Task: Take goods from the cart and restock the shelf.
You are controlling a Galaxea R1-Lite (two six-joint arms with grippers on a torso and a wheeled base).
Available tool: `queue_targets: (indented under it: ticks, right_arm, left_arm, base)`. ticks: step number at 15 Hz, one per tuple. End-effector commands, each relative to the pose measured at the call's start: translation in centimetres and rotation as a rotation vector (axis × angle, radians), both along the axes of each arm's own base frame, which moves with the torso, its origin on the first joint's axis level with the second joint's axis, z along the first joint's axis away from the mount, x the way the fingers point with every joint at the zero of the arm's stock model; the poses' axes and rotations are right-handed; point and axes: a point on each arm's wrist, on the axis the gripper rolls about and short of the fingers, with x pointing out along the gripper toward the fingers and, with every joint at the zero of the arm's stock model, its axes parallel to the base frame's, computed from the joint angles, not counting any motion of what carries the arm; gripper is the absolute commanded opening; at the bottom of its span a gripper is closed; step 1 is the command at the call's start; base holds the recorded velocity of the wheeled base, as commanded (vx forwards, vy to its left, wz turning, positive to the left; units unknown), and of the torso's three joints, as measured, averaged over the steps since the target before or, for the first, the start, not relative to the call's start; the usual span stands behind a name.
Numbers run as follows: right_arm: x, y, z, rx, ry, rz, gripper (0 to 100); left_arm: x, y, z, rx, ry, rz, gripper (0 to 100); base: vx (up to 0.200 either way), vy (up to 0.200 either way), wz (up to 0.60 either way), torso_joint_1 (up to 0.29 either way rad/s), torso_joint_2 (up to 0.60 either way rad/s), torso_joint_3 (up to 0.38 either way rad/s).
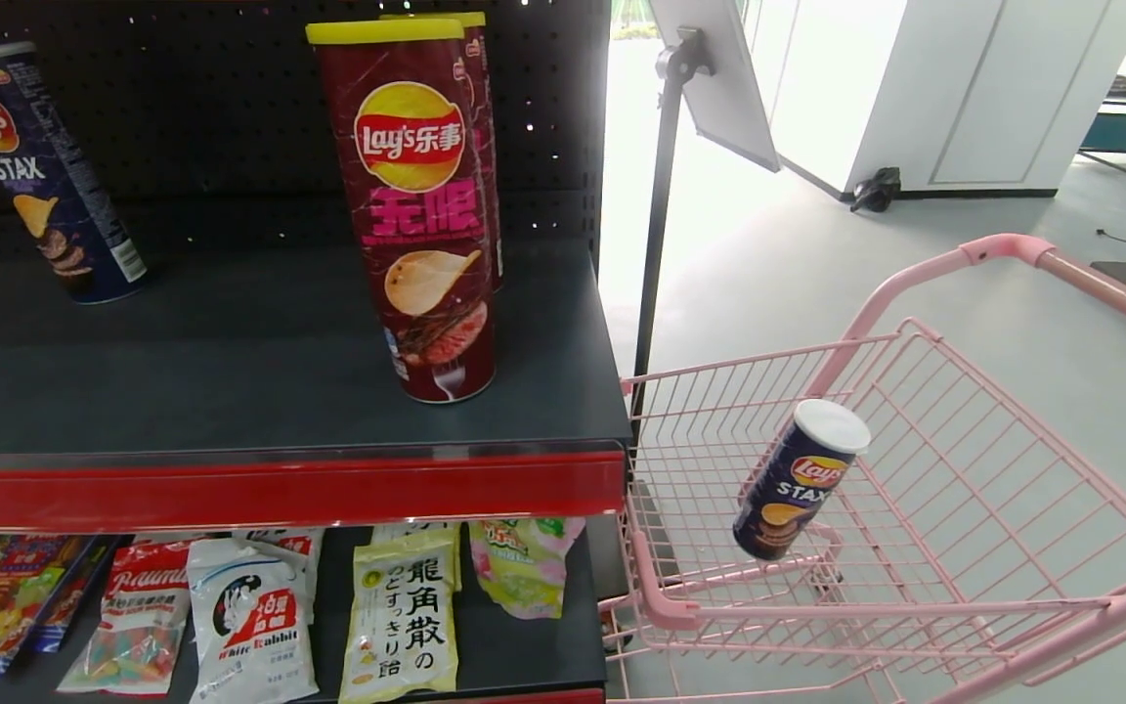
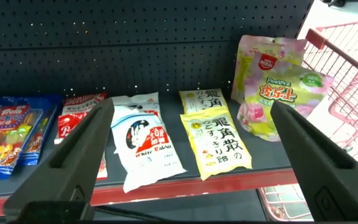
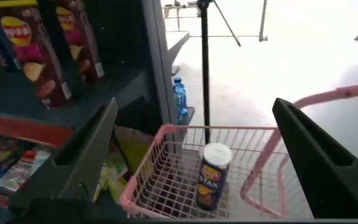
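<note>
Pick step, not begun. Blue chip can [image 1: 800, 479] leans in pink cart [image 1: 666, 611], prob. against its wire side. Left gripper [image 2: 191, 104] and right gripper [image 3: 196, 102]: jaws wide open, empty. Next: R arm must reach down to the can, close on it, then lift it to upper shelf [image 1: 231, 372].

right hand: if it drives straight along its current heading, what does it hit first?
Probably the pink wire cart, at its rim, or the navy white-lidded chip can inside it. The open right hand frames both. Depth is unclear, so I can't rank them.
</note>
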Motion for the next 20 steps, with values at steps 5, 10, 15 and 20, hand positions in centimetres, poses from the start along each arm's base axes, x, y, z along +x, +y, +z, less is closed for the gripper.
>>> queue_targets:
  ticks: [5,10,15,20]
  right_arm:
    - [20.6,-4.6,-7.7,-0.288,0.213,0.486,100]
    - [24.3,-7.3,-13.5,-0.373,0.288,0.48,100]
    - [28.3,-8.5,-16.9,-0.344,0.357,0.5,100]
    - [31.0,-9.4,-19.3,-0.325,0.394,0.511,100]
  left_arm:
    - [0.0,0.0,0.0,-0.001,-0.001,0.0,100]
    - [0.0,0.0,0.0,-0.001,-0.001,0.0,100]
    - [0.0,0.0,0.0,-0.001,-0.001,0.0,100]
    - [0.0,0.0,0.0,-0.001,0.0,0.0,100]
  base:
    - [0.0,0.0,0.0,0.0,0.0,0.0]
    - [0.0,0.0,0.0,0.0,0.0,0.0]
    - [0.0,0.0,0.0,0.0,0.0,0.0]
    - [0.0,0.0,0.0,0.0,0.0,0.0]
